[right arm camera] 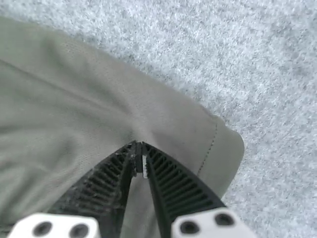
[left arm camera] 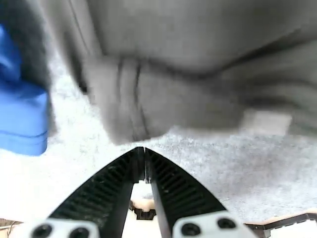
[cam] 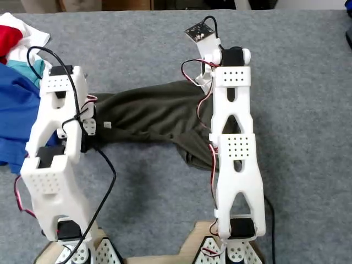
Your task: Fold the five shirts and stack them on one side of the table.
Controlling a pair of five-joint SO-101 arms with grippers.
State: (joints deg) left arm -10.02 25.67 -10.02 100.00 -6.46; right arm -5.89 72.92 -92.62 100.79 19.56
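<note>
At the near edge of the table, two white robot arms rise from a pale wooden base and reach away across a grey, carpet-like table top. The left arm stands on the left and the right arm on the right, well apart.

Between the arms, near the middle of the table, lies a dark olive shirt. It is spread in a wrinkled band from left to right, with a fold of cloth sagging toward the near side close to the right arm. A small pale tag shows on the shirt near its left end.

The left gripper is at the shirt's left end. Its black ridged jaws are pressed together at the tips, just at the cloth's edge. The cloth there is blurred, so it is hard to tell whether any of it is pinched.

The right gripper is at the shirt's far right part, beside a stitched hem. Its jaws are shut over the olive fabric, with no cloth seen between the tips.

Farther off, at the far left edge of the table, other shirts lie in a loose heap: a blue shirt nearest, partly under the left arm, then a teal shirt, with a red shirt and a white shirt beyond.
</note>
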